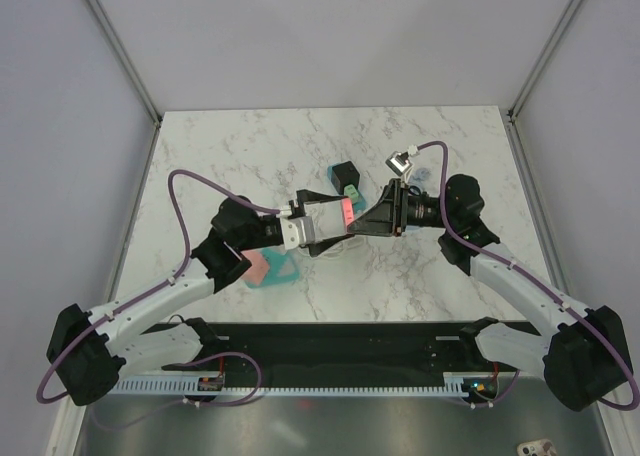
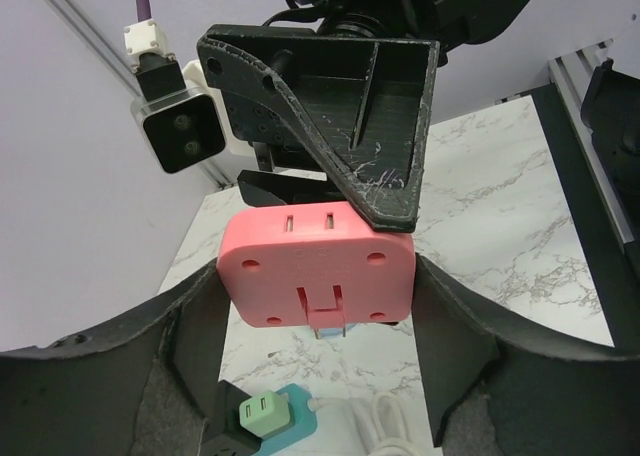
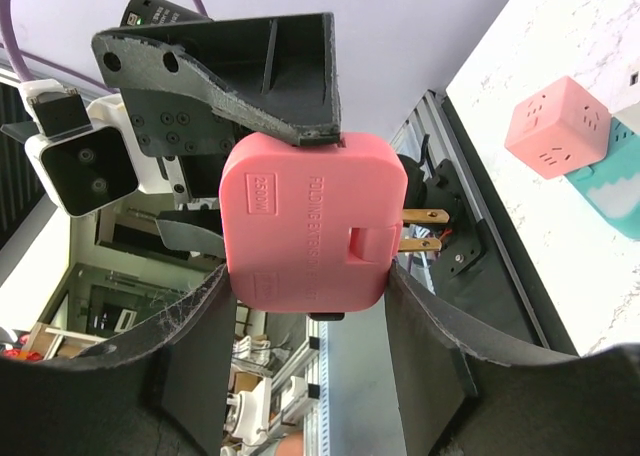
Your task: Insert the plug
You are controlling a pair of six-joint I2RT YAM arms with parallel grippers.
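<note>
Over the marble table point(image 1: 230, 156), the left fingers point(image 1: 325, 222) and the right fingers point(image 1: 378, 214) meet at a pink plug point(image 1: 346, 214).

Marble-patterned tabletop point(image 1: 450, 276), white with grey veins. Near left of centre: pink cube socket point(image 1: 258, 266) against a teal pad point(image 1: 288, 272); can't tell if it sits on or beside it. Farther back, mid-table: black cube point(image 1: 347, 169), small green plug point(image 1: 353, 190) touching it, second teal piece point(image 1: 333, 179) underneath. My left wrist view shows a white cable point(image 2: 385, 421) just beside them.
</note>
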